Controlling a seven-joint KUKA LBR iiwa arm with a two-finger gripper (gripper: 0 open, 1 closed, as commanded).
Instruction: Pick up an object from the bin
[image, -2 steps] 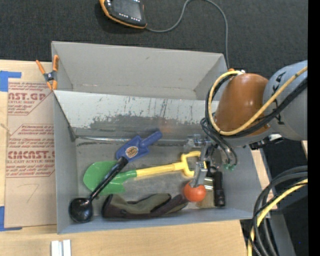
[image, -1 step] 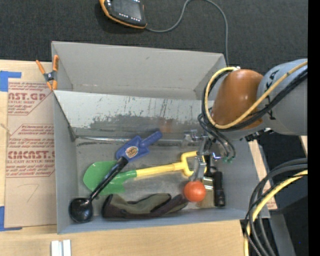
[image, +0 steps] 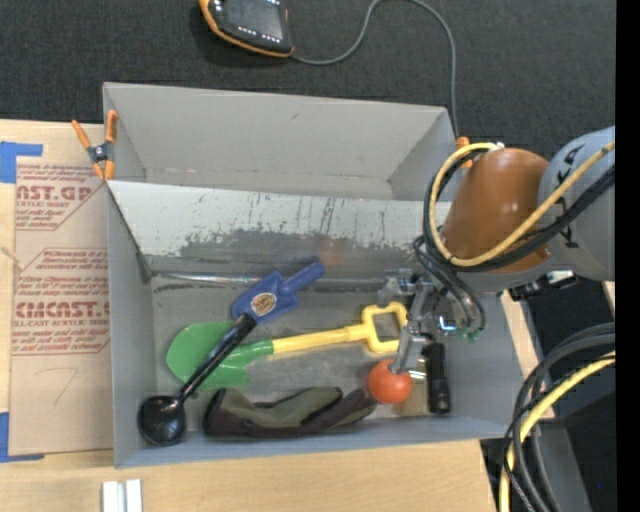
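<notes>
A grey bin (image: 130, 300) is seen from above, and the arm (image: 500, 215) is reached into it from the right, low over the right end of the floor. The largest thing in it is a shovel (image: 300, 343) with a green blade and yellow handle, laid with its long axis left to right and its looped grip end just beside the gripper (image: 411, 357). A dark cloth (image: 290, 410) is spread along the near wall, a black ladle (image: 165, 418) is laid slantwise across the shovel blade, and a blue tool (image: 275, 290) is set further back. The smallest thing, an orange ball (image: 390, 385), is found at the right, near the near wall, between the cloth's end and the gripper. The gripper's tip is placed directly at the ball's upper right, touching it or nearly so. Whether the gripper is open or closed cannot be told, and nothing is seen held. The ball is judged the nearest pick, being round and without an axis to be matched; a small shift toward the near-left would be needed.
</notes>
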